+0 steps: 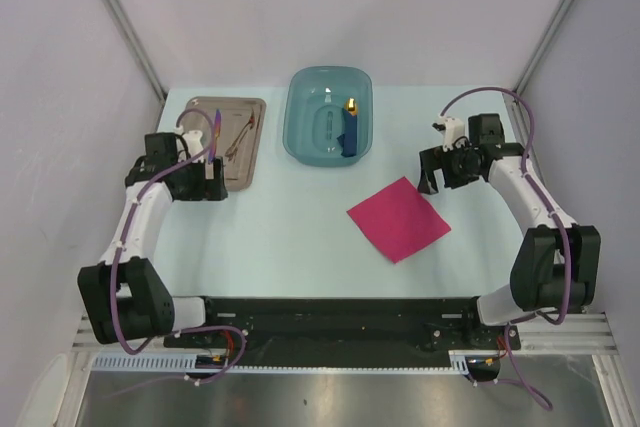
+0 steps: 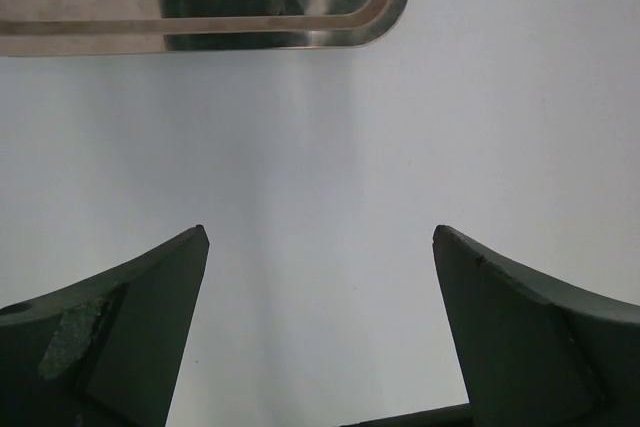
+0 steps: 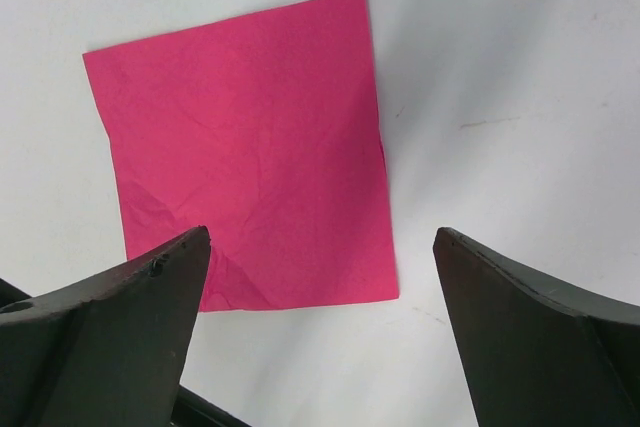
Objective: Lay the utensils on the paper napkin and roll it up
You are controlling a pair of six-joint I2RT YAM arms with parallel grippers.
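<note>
Both tools are spread wide w/ nothing between the jaws. The L tool [image 1: 208,183] hangs left of the basin [image 1: 291,119], by the near edge of the tray [image 1: 252,161], and its wrist cam shows mostly bare counter [image 2: 320,147] under it, plus the tray's edge. The R tool [image 1: 432,180] sits right of the basin, at the far corner of the napkin [image 1: 398,219]. The utensils [image 1: 240,133] lie in the tray left of the basin, thin and flat on the metal, and I can't count them from here. The napkin lies flat, nearer me and right of the basin, well apart from the utensils, so nothing is placed yet imo. Main risks:

- Fingertips may skate off such low pieces or knock them vs. the tray lip, and shoving the tray toward the basin is poss. too.
- The carry over to the napkin is long, so a weak pinch drops a piece en route.
- The paper is light and creased, so a hard set-down or a dragged finger would slide or crumple it.
- Pieces left crooked would make a loose roll.
- The blue item [image 1: 349,129] in the basin isn't mine to grab.
</note>
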